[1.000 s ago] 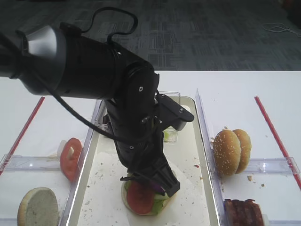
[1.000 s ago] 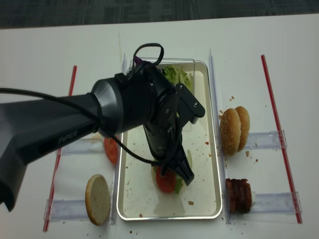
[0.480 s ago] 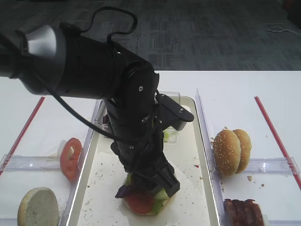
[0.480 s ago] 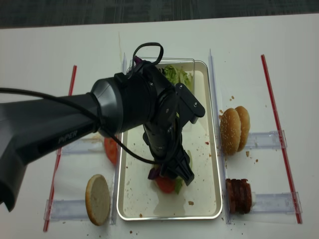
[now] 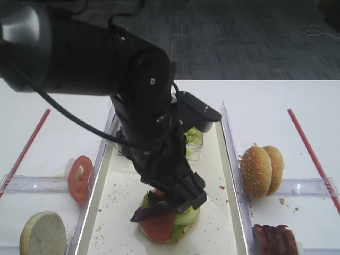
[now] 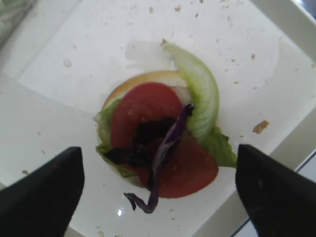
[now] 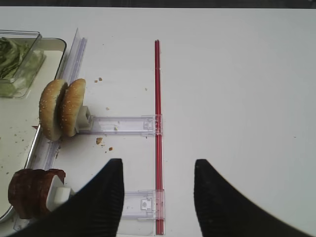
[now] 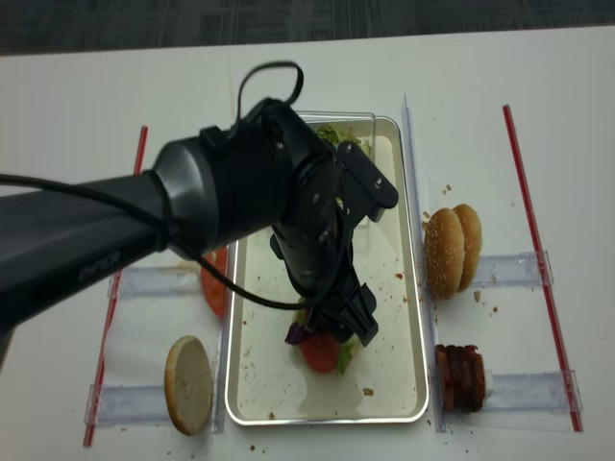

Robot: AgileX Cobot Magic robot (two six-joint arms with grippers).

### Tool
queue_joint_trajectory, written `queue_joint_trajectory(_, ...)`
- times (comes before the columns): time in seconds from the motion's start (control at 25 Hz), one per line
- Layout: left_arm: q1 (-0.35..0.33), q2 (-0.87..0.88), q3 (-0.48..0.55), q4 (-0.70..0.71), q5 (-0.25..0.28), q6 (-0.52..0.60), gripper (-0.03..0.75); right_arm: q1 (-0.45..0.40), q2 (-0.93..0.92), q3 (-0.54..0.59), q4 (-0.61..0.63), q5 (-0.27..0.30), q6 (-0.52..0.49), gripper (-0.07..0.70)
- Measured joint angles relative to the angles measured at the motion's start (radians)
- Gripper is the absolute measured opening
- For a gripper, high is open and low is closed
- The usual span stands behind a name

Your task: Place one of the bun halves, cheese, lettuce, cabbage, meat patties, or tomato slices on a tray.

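On the cream tray [image 5: 111,196] sits a stack: a bun half [image 6: 143,78], lettuce [image 6: 200,94], a tomato slice [image 6: 148,108] and, on top, a dark purple cabbage [image 6: 165,148] strip that hangs over the left edge. My left gripper [image 6: 157,150] hovers just above this stack, open, with the fingers wide on both sides and touching nothing. From the high view the left gripper [image 5: 183,199] partly hides the stack. Off to the right, my right gripper [image 7: 158,165] is open and empty above the white table.
Two bun halves [image 5: 261,171] stand on edge right of the tray, with meat patties [image 5: 273,240] nearer the front. Tomato slices [image 5: 79,178] and a bun half [image 5: 42,234] lie to the left. A clear box of lettuce [image 5: 194,139] stands at the tray's far end.
My left gripper has opened and risen a little. The cabbage strip it held now lies on the tomato slice. The right gripper's earlier state is not shown.
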Motion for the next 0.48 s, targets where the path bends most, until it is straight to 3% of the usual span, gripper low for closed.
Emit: queue_joint_trajectory(0.48, 0.000, -0.240, -0.050, 0.001, 0.076, -0.002, 0.610, 0.000, 0.000, 0.000, 0.000, 0.000, -0.002, 0.378)
